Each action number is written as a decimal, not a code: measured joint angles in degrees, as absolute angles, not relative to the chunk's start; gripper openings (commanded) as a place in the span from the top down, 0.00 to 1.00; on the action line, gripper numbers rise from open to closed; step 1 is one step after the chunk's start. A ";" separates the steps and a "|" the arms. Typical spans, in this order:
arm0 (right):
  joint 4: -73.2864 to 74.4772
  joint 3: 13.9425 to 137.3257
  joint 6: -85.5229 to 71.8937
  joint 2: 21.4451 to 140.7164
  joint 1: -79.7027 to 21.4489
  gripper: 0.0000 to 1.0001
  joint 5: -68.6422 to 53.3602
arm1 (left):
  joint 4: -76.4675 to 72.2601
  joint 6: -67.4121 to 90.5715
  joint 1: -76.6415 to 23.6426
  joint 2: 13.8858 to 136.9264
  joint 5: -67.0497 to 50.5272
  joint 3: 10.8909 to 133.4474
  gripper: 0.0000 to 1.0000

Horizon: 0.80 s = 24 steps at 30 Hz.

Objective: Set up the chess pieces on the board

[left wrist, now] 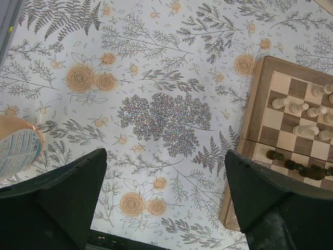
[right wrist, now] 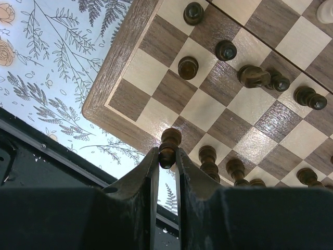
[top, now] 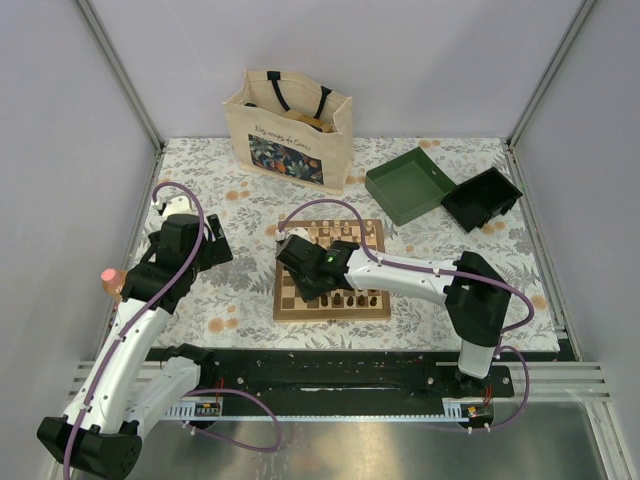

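The chessboard (top: 370,236) lies at the table's middle. My right gripper (right wrist: 166,152) is shut on a dark brown chess piece (right wrist: 169,145), held just above the board's near left corner (right wrist: 112,83). Other dark pieces stand or lie on the near squares: several pawns (right wrist: 188,67), a toppled piece (right wrist: 255,76), and several along the near row (right wrist: 209,159). In the left wrist view pale pieces (left wrist: 299,108) and dark pieces (left wrist: 299,167) show on the board (left wrist: 255,104). My left gripper (left wrist: 165,179) is open and empty above the tablecloth, left of the board.
A tote bag (top: 290,125) stands at the back. A green box (top: 405,185) and a black tray (top: 482,198) lie at the back right. A peach-capped bottle (left wrist: 18,146) shows at the left gripper's left. The black table rail (right wrist: 47,151) runs along the near edge.
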State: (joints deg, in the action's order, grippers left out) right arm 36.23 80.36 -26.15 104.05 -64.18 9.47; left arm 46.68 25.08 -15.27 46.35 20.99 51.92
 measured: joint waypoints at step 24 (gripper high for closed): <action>36.23 78.59 -26.15 104.33 -64.18 0.78 9.52 | 46.68 25.10 -15.27 46.87 20.78 51.90 0.01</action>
